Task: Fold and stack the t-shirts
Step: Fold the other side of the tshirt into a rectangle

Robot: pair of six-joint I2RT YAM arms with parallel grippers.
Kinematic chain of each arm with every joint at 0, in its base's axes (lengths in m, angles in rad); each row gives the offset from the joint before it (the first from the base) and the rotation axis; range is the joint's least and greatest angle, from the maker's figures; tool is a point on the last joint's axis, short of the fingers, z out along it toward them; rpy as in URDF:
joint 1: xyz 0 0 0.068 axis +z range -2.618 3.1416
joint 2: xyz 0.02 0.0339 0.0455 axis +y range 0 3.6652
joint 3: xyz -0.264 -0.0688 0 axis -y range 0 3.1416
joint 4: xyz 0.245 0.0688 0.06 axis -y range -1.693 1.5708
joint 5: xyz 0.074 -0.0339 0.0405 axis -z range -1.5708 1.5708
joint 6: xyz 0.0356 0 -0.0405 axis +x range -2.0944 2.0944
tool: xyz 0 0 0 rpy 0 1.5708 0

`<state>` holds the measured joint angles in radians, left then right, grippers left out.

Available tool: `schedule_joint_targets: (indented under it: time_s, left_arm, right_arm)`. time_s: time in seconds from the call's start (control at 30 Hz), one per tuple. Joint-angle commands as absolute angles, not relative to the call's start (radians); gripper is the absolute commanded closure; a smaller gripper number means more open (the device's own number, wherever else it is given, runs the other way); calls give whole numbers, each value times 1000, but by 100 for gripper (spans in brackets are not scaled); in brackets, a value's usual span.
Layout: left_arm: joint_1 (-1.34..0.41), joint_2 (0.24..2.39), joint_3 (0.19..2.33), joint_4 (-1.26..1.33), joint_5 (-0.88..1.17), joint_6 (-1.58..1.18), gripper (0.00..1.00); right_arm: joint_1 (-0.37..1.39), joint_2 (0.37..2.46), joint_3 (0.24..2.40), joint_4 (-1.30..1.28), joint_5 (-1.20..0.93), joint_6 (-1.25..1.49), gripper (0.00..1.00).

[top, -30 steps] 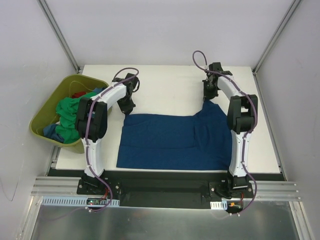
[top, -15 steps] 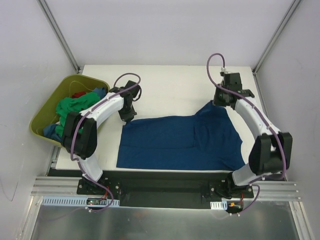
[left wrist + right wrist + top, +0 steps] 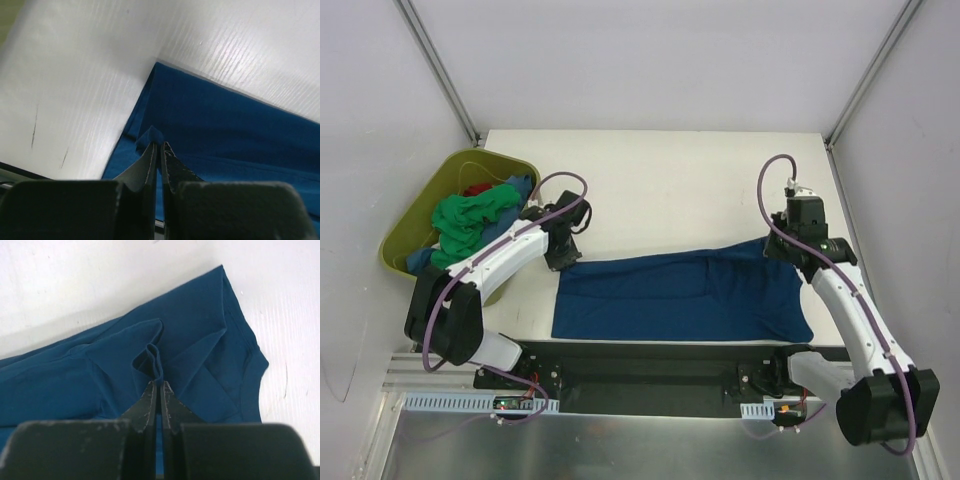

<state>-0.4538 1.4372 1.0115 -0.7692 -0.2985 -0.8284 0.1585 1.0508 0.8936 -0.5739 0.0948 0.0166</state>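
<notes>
A blue t-shirt [image 3: 680,295] lies spread along the near part of the white table. My left gripper [image 3: 563,257] is shut on the shirt's far left corner; the left wrist view shows a small fold of blue cloth [image 3: 151,135] pinched at the fingertips [image 3: 158,146]. My right gripper [image 3: 783,247] is shut on the shirt's far right edge, where a loop of blue cloth [image 3: 154,360] stands up from the closed fingertips [image 3: 158,384]. More t-shirts, green [image 3: 465,218], red and blue, lie bunched in the tub at the left.
An olive-green tub [image 3: 420,205] sits off the table's left edge, beside the left arm. Grey walls close in the table at the back and sides. The black rail with the arm bases runs along the near edge.
Both grippers have drawn the shirt's far edge toward the near side of the table. The right arm swung out to the right and the left arm came nearer. The shirt now lies as a narrower band.
</notes>
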Motion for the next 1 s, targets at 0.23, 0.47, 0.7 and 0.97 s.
schedule_joint_targets:
  time_s: [0.23, 0.47, 0.7, 0.97]
  left_arm:
    - [-498, 1328, 934, -776, -321, -850, 100]
    - [-512, 1293, 879, -776, -331, -868, 100]
    - [-512, 1318, 812, -775, -325, -888, 88]
    - [-512, 1264, 805, -782, -267, -862, 1]
  right_arm:
    - [163, 821, 813, -762, 143, 38, 97]
    - [164, 746, 749, -844, 121, 72, 94]
    - [164, 756, 686, -962, 72, 216, 75]
    - [164, 761, 784, -1077, 75, 212, 0]
